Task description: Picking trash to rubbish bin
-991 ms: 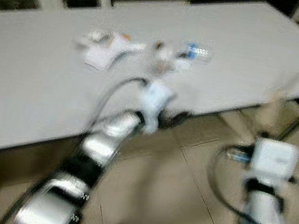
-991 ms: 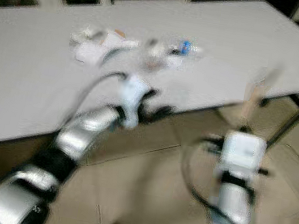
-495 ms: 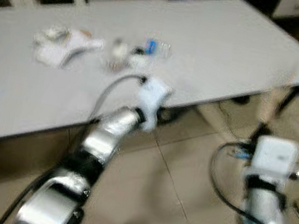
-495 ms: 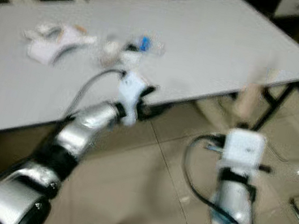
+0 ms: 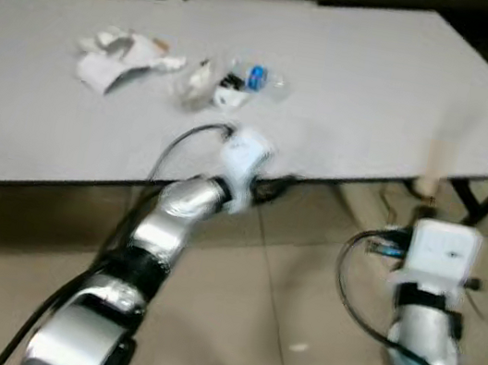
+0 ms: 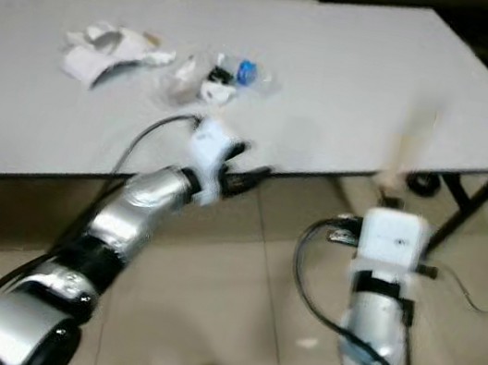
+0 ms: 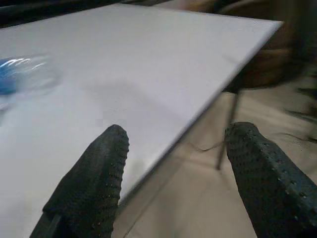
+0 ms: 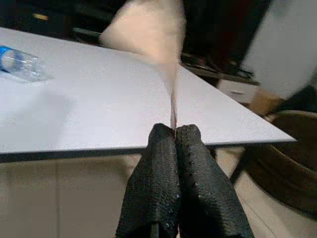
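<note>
The right hand [image 8: 174, 136] is pinching a thin, pale scrap of trash [image 8: 148, 29] between closed fingers; in the right eye view the scrap is standing up as a blurred pale strip right of centre, just off the near edge of the desk [image 6: 355, 79]. The left hand [image 7: 173, 163] is hovering with fingers spread and nothing between them, at the desk's near edge in the middle of the frame. By my judgement the step in hand is carrying one picked piece away for disposal. More trash is waiting in the upper left of the frame: crumpled white paper [image 6: 106, 52] and, just beside it, a clear plastic bottle with a blue cap [image 6: 234, 73] lying among small wrappers. No rubbish bin can be made out, so its contents cannot be recorded. The bottle is lying on its side; whether anything is inside is too blurred to tell. The next move is probably calling for locating the bin, bringing the right hand over its opening and releasing the scrap; being light and thin, it may drift or cling to the fingers.
</note>
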{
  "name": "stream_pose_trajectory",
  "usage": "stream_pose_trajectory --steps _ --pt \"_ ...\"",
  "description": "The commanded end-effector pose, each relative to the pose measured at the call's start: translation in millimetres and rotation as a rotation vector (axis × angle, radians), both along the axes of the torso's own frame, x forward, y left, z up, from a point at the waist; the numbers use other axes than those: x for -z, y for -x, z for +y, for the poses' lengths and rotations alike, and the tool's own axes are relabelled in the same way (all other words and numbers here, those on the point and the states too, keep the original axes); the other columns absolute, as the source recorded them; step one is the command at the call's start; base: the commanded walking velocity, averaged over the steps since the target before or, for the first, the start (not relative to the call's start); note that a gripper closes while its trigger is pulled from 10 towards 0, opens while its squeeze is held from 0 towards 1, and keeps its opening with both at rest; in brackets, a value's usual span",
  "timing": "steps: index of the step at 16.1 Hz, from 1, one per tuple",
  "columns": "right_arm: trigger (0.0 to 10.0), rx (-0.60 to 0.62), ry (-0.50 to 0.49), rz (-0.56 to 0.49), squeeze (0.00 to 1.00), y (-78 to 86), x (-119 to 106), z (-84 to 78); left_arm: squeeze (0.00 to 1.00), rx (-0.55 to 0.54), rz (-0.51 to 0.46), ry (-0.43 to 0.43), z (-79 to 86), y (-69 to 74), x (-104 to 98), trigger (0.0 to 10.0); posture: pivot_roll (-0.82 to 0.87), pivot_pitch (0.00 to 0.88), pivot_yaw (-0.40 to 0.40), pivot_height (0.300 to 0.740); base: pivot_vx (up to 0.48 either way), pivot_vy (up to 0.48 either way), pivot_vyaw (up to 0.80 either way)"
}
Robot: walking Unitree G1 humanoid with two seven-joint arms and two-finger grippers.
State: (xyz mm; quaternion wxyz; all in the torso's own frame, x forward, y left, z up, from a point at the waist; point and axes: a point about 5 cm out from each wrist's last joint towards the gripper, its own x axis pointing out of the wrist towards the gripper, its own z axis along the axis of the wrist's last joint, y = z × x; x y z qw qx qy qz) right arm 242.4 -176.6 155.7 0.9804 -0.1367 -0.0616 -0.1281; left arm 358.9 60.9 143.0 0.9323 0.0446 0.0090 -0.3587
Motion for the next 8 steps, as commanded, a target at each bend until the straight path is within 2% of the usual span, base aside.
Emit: stream_pose_trajectory --steps 1,3,4,6,8 --pt "10.0 0.016 0.014 0.003 0.0 1.3 -1.1 -5.7 0.0 0.027 -0.018 -0.001 -10.2 0.9 -4.7 10.0 0.1 0.105 0.05 0.74 0.3 -0.371 0.8" --pt "10.0 0.016 0.015 0.005 0.0 0.4 -1.0 -5.9 0.0 0.025 -0.019 -0.004 -10.0 0.4 -4.7 10.0 0.1 0.105 0.05 0.74 0.309 -0.364 0.79" --pt "10.0 0.017 0.011 0.006 0.0 0.4 -0.6 -6.1 0.0 0.008 -0.017 -0.006 -9.0 -0.5 -4.1 10.0 0.1 0.103 0.048 0.74 0.259 0.0 0.0" --pt "10.0 0.017 0.004 0.005 0.0 1.0 0.0 -6.2 0.0 -0.034 -0.03 0.014 -6.6 -2.6 -6.0 10.0 0.1 0.103 0.046 0.74 0.0 0.0 0.0" --pt "10.0 0.018 0.001 -0.008 0.0 2.7 -2.1 -8.0 0.0 -0.135 -0.063 0.026 1.5 -8.1 -10.9 10.0 0.1 0.1 0.043 0.74 0.0 0.0 0.0"
